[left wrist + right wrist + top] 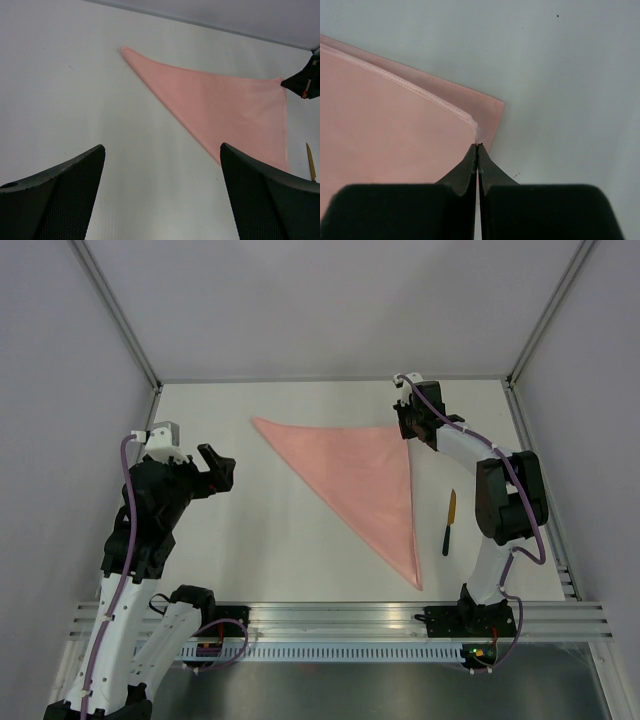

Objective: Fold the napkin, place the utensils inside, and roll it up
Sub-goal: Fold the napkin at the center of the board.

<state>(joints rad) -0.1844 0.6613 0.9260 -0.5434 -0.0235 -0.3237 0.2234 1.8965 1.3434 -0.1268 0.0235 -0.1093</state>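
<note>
**While it lies folded, the napkin (365, 475) wants a corner grip**

Thin, limp and probably slick, it lies as a flat triangle between the arms, the utensil (449, 522) just beside its right edge. It is best taken by a hemmed corner. The right gripper (478, 146) is pinched shut at the far right corner — cloth caught or not, I cannot tell. The left gripper (215, 470) gapes wide, empty.

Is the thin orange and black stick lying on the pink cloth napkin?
No, the thin orange-and-black stick lies on the white table, apart from the pink cloth napkin.
</note>
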